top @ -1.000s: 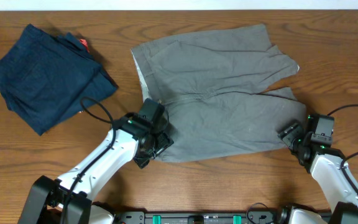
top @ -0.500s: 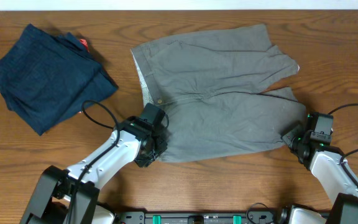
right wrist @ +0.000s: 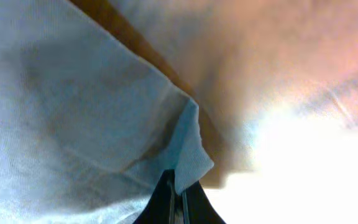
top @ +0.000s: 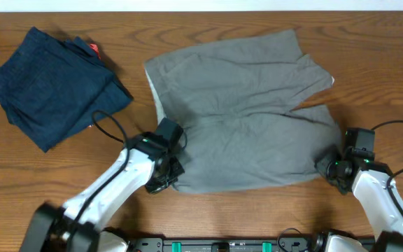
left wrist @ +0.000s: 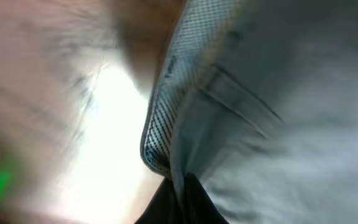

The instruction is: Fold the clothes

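Observation:
The clothes (top: 243, 112), grey-taupe shorts, lie spread in the middle of the table with the waistband to the left and the legs to the right. My left gripper (top: 171, 171) is shut on the near waistband corner; the left wrist view shows the pale patterned lining (left wrist: 166, 106) pinched between its dark fingers (left wrist: 160, 208). My right gripper (top: 329, 168) is shut on the near leg's hem corner, and in the right wrist view that fabric corner (right wrist: 188, 155) sits clamped in the fingertips (right wrist: 194, 208).
A folded dark navy garment (top: 51, 84) with a red tag (top: 94, 50) lies at the far left. Bare wooden table (top: 376, 77) lies to the right of the shorts and along the front edge.
Both grippers have shut on the shorts' near corners. The near edge has shifted slightly, and the fabric has bunched a little toward the middle.

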### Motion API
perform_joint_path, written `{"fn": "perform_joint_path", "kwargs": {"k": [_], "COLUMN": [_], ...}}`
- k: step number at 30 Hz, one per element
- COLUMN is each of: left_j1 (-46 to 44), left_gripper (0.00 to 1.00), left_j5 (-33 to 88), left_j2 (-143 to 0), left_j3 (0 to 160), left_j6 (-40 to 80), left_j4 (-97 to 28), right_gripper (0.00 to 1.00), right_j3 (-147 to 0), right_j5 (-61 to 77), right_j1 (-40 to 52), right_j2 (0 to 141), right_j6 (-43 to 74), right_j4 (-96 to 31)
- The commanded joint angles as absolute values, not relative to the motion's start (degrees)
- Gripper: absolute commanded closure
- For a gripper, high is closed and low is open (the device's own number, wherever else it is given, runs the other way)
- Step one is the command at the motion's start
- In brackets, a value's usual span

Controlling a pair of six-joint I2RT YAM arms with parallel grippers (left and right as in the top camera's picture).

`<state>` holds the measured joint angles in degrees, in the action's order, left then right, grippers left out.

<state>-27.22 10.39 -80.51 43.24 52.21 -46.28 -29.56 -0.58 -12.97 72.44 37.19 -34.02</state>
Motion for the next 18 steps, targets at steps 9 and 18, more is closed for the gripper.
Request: {"fn": "perform_joint_path", "kwargs": {"k": [9, 18], "left_j1": [-27.2, -24.6], "left_gripper": [0.94, 0.94], "left_j5": [6.6, 6.9], "left_j2": [-51.7, -47.1], "left_j3": [49.7, 50.4], "left_j6": [45.9, 54.3], "left_j4": [-51.2, -46.6], "right_gripper": [0.99, 0.99], "right_j3": [-50.3, -65.0], "right_j5": [-2.3, 0.6], "right_j1": [-13.1, -10.8], "right_j2": [59.6, 63.9], "right_j6": [24.2, 21.1], "right_j4": [-51.8, -59.6]}}
